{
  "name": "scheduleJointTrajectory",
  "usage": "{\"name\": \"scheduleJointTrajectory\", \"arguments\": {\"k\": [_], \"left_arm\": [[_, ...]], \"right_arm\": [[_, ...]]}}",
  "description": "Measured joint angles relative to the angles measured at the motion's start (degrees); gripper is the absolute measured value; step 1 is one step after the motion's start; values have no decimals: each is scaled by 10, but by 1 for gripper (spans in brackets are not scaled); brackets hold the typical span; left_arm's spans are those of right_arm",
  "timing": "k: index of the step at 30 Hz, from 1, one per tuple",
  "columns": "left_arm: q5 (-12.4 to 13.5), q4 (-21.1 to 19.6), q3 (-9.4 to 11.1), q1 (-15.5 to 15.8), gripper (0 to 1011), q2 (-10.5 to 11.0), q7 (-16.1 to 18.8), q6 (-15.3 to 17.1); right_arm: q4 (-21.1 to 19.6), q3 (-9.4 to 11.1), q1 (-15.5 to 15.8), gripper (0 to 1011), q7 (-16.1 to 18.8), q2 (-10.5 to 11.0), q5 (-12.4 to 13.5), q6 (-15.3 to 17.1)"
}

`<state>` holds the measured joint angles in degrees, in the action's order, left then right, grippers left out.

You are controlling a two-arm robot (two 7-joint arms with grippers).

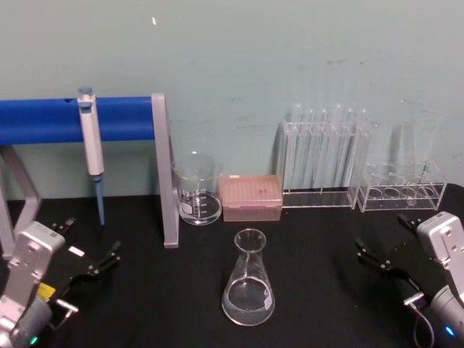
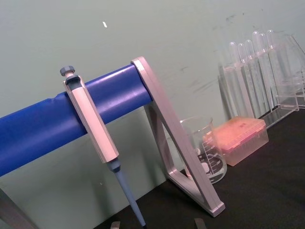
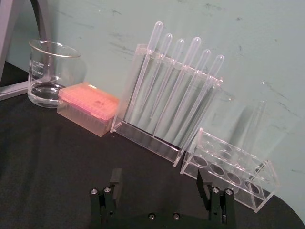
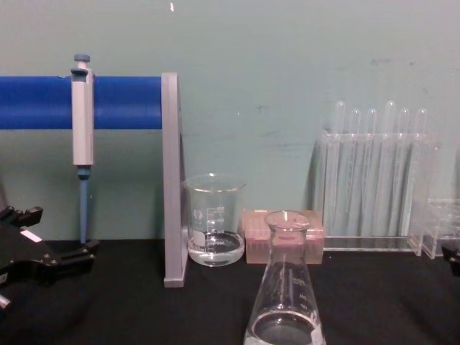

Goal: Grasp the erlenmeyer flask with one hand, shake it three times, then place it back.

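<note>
The erlenmeyer flask (image 1: 249, 286) stands upright on the black table near the front centre, with a little clear liquid in its base; the chest view has the flask (image 4: 285, 295) close in front. My left gripper (image 1: 87, 246) rests open at the table's front left, well apart from the flask, and also appears at the chest view's left edge (image 4: 54, 237). My right gripper (image 1: 390, 239) sits open at the front right, equally far from the flask. Nothing lies between the right gripper's (image 3: 158, 179) two fingers.
A blue bar stand (image 1: 72, 119) with a grey post (image 1: 165, 174) holds a hanging pipette (image 1: 90, 145) at back left. Behind the flask are a glass beaker (image 1: 197, 188) and a pink tip box (image 1: 251, 197). A rack of test tubes and a low clear rack with holes stand back right.
</note>
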<state>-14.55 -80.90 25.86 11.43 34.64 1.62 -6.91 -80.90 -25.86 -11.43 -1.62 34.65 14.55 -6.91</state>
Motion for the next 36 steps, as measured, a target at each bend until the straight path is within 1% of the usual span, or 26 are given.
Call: {"name": "scheduleJointTrajectory", "arguments": {"k": [16,21,27,30,33,36], "left_arm": [[0,0,0,0,1001,0,0,0],[0,0,0,0,1001,0,0,0],[0,0,0,0,1001,0,0,0],[0,0,0,0,1001,0,0,0],[0,0,0,0,1001,0,0,0],[0,0,0,0,1001,0,0,0]], "right_arm": [[0,0,0,1000,0,0,0,0],[-4,9,3,1000,2,-3,0,7],[-18,26,17,1000,7,-2,7,14],[-31,35,29,1000,9,3,7,16],[-42,39,38,1000,16,8,8,17],[-56,44,51,1000,31,15,14,17]]}}
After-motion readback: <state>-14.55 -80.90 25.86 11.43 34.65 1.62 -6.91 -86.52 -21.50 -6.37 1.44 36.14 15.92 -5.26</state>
